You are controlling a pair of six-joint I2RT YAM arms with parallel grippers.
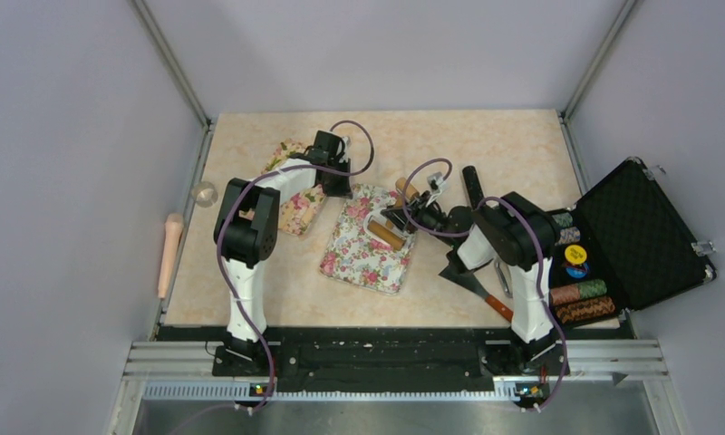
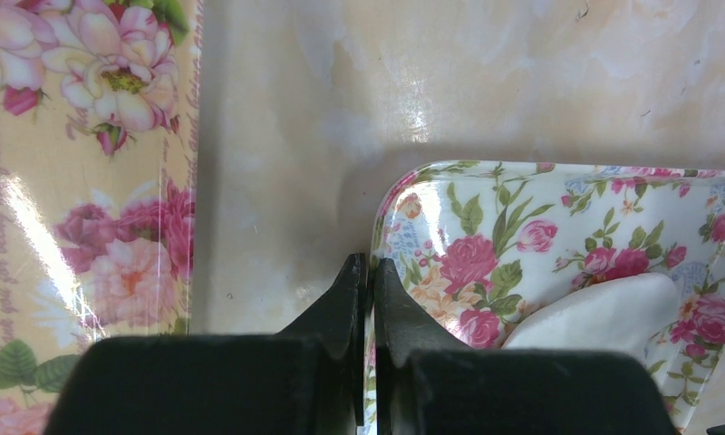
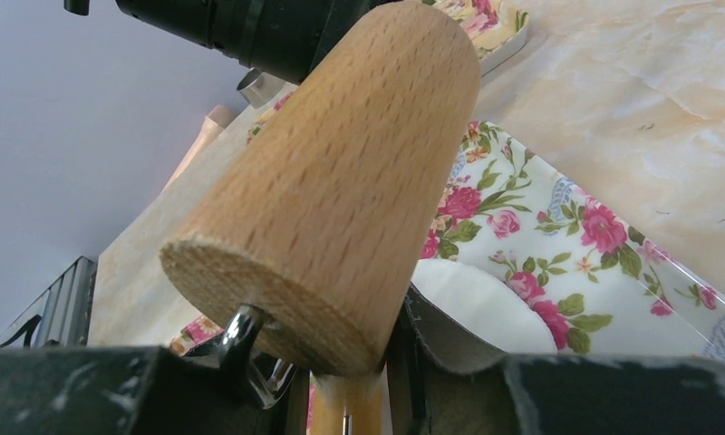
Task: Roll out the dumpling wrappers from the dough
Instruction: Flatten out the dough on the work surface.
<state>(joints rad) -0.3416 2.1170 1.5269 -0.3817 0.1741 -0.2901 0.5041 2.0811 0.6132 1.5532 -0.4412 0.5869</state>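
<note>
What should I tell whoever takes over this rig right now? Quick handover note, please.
The left end effector is shut, apparently pinching the rim of the floral tray.
The right end effector is shut on the handle of the wooden roller, held over the tray.
The white dough piece lies on the tray by the roller; its flatness is unclear.
Done: no clearly finished wrappers visible. Left: roll out the dough.

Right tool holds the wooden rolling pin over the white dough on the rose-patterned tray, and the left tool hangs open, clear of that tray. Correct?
Not quite. The left tool is shut, pinching the rim of the rose-patterned tray, as the left wrist view shows. The rest stands: the right tool holds the wooden rolling pin over the white dough.
</note>
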